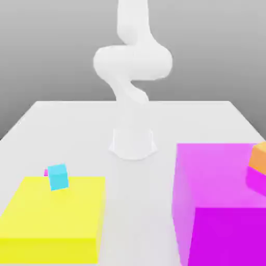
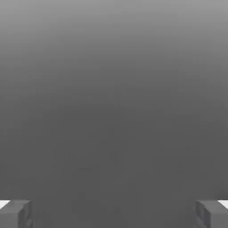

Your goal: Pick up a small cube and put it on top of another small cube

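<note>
Hand [image 2: 114, 214] (open), apart from cyan cube [image 1: 58, 177]

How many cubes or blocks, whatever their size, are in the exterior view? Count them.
5: cyan cube, small magenta piece and yellow block, exterior view's left; magenta block and orange block, its right. Others may be hidden.

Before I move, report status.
Pincer open, empty. Cyan cube at yellow block's far edge, exterior view. Small magenta piece beside it, possible obstacle.
</note>
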Tool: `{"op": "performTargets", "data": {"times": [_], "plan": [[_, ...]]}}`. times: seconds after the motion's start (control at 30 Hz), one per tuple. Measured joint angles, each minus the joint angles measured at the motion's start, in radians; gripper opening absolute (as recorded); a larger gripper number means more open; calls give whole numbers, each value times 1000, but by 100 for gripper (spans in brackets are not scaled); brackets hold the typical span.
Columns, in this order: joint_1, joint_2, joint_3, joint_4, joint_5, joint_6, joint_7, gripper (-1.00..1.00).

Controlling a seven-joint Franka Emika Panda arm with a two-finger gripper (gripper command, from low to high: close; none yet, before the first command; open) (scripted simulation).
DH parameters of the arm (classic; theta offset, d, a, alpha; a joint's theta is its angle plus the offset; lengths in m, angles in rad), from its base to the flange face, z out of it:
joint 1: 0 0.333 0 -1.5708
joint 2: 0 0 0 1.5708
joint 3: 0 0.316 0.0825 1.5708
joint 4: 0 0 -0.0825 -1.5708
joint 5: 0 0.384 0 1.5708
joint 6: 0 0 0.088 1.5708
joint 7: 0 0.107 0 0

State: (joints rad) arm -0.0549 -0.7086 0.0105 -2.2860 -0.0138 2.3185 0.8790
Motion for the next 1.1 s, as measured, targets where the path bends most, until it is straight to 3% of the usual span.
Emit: {"op": "performTargets", "data": {"times": [0.6, 0.8, 1.1], "plan": [[-300, 659, -38, 101, -82, 133, 557, 0], [-369, 875, -74, 134, -41, 180, 694, 0], [-460, 1198, -110, 186, 100, 273, 812, 0]]}}
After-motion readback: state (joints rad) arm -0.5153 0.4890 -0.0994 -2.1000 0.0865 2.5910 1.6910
